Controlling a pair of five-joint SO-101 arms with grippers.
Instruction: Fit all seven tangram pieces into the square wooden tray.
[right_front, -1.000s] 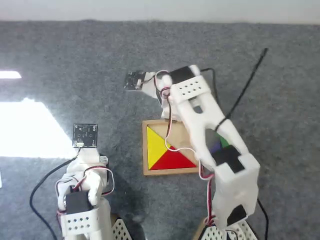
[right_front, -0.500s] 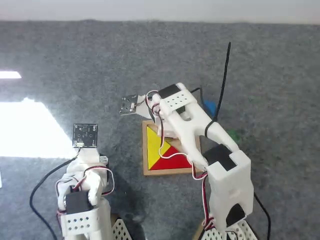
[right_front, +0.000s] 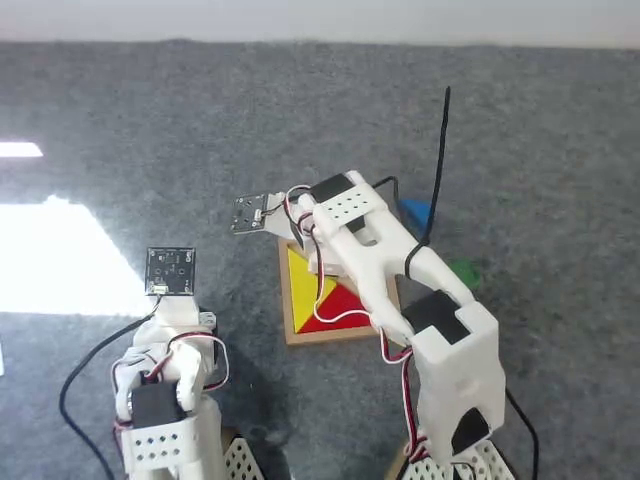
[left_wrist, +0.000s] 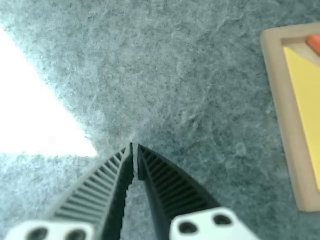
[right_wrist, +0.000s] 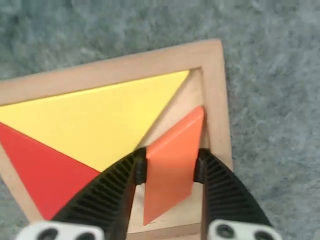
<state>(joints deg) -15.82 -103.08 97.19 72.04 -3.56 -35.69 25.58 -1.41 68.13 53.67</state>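
Orange piece (right_wrist: 177, 135), looks like the parallelogram, sits pinched in the right end effector (right_wrist: 170, 170). The jaws are closed onto its two long edges, and it hangs over the bare gap in the square wooden tray (right_wrist: 215, 100), between the yellow triangle (right_wrist: 100, 120) and the tray wall. The red triangle (right_wrist: 45, 170) lies just beside the yellow one. Whether the piece touches the tray floor, I cannot tell.

By my read it is a thin, stiff, light tile with smooth painted faces, so it could slip or twist. Holding it edge to edge across the middle seems right, and it will need squaring to the gap before release.

The blue piece (right_front: 415, 210) and green piece (right_front: 463, 270) wait on the tabletop to the tray's right. The left end effector (left_wrist: 135, 150) is pressed closed on nothing, low over the tabletop left of the tray.

Since a second ago, the right arm has pulled back from beyond the tray's far edge and now reaches over the tray itself. The tray has nudged slightly left, and the left arm has not budged.
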